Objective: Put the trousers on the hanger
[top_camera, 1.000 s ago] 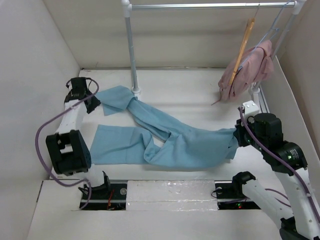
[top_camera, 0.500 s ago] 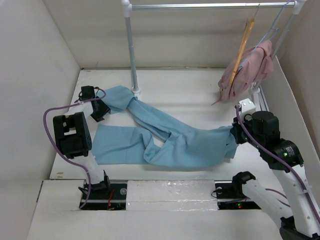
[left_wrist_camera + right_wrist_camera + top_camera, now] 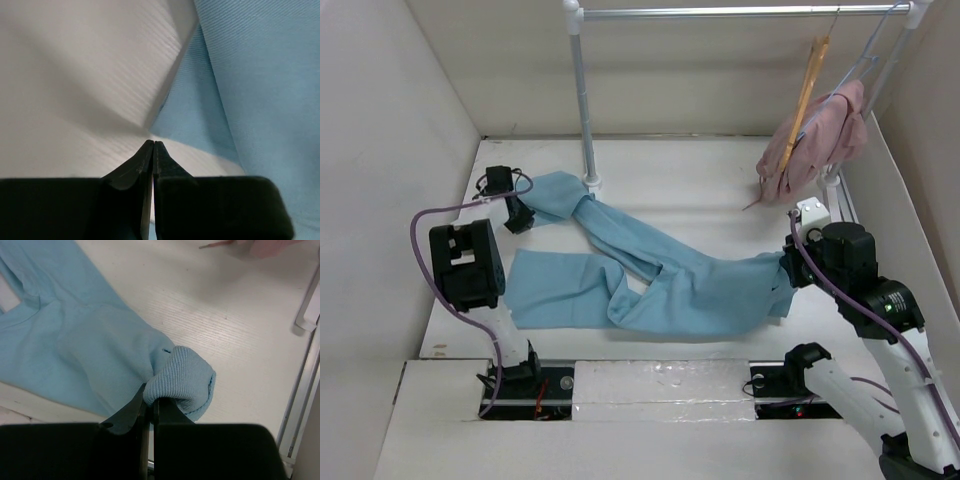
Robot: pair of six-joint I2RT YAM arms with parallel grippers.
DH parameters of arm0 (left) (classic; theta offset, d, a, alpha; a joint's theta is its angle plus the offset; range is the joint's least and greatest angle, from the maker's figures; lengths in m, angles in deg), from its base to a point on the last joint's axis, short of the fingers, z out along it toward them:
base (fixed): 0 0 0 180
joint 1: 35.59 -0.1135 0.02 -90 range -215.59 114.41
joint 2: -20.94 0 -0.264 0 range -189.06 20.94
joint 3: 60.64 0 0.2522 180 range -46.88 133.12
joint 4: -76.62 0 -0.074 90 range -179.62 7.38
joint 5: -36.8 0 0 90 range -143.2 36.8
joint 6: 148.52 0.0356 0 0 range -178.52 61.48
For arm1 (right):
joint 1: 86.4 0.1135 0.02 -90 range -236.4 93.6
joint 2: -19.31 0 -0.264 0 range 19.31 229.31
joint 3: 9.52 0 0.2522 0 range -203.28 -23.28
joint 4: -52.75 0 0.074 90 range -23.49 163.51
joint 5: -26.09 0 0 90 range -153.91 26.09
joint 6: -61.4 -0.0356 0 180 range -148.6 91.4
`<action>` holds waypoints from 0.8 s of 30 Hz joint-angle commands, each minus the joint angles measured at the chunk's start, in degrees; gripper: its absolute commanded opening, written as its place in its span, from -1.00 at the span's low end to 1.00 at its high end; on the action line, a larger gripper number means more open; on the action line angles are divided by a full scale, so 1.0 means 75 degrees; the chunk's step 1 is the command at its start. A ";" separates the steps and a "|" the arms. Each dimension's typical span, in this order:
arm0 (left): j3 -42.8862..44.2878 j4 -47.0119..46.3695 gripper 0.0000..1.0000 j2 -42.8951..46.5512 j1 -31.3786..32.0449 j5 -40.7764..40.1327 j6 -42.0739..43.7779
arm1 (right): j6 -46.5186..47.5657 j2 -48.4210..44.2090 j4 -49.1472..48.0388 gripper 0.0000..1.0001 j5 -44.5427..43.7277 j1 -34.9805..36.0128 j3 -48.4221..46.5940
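The light blue trousers (image 3: 670,285) lie spread across the table, with one leg end at the far left and the waistband at the right. My left gripper (image 3: 517,216) is shut, and its tips (image 3: 152,144) sit on the table right at a corner of the leg end (image 3: 260,75), with no cloth seen between them. My right gripper (image 3: 785,275) is shut on the ribbed waistband (image 3: 182,377) and pinches a fold of it (image 3: 152,399). The tan wooden hanger (image 3: 805,95) hangs bare on the rail at the far right.
A pink garment (image 3: 820,135) hangs on a pale wire hanger (image 3: 865,55) just right of the wooden one. The rail (image 3: 740,12) runs across the back on a post (image 3: 582,100) standing by the trouser leg. White walls close in both sides.
My left arm has come down to the table at the far leg end of the trousers. My right gripper has edged slightly left with the waistband.
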 commanded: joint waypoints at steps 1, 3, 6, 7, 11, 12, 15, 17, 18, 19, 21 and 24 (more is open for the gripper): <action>0.0260 0.0346 -1.00 0.1397 0.0010 -0.0499 0.0073 | 0.0107 -0.0015 -0.0525 -1.00 0.0045 0.0089 -0.0252; 0.0167 0.0417 -1.00 0.2611 0.0010 -0.0522 0.0002 | 0.0142 -0.0026 -0.0513 -1.00 -0.0084 0.0089 -0.0310; 0.0295 0.0803 -1.00 0.4100 0.0080 -0.0628 -0.0185 | 0.0236 -0.0015 -0.0501 -1.00 -0.0296 0.0089 -0.0334; 0.0377 0.1025 -1.00 0.4397 0.0080 -0.0628 -0.0290 | 0.0271 -0.0003 -0.0513 -1.00 -0.0342 0.0089 -0.0311; 0.0845 0.1553 -1.00 0.5547 0.0080 -0.0756 -0.0233 | 0.0341 0.0149 -0.0746 -1.00 -0.0285 0.0089 -0.0205; 0.0858 0.1670 -1.00 0.5525 0.0080 -0.0780 -0.0105 | 0.0388 0.0161 -0.0805 -1.00 -0.0226 0.0089 -0.0182; 0.0484 0.2081 -0.99 0.4838 0.0080 -0.0466 0.0142 | 0.0400 0.0231 -0.1028 -1.00 -0.0086 0.0171 -0.0170; -0.0041 0.1860 -0.64 0.4507 0.0080 -0.0183 0.0155 | 0.0424 0.0290 -0.1098 -1.00 -0.0015 0.0171 -0.0217; -0.0253 0.1662 -0.54 0.4309 0.0080 -0.0218 0.0039 | 0.0470 0.0302 -0.1099 -1.00 0.0008 0.0171 -0.0229; -0.0395 0.1277 -0.29 0.4225 0.0080 -0.0230 -0.0009 | 0.0494 0.0313 -0.1110 -1.00 0.0055 0.0171 -0.0252; -0.0572 0.0935 -0.12 0.3771 0.0080 -0.0206 -0.0091 | 0.0517 0.0302 -0.1110 -1.00 0.0056 0.0171 -0.0264; -0.0420 0.0560 -0.08 0.2963 0.0080 0.0180 -0.0092 | 0.0553 0.0267 -0.1087 -1.00 0.0032 0.0171 -0.0217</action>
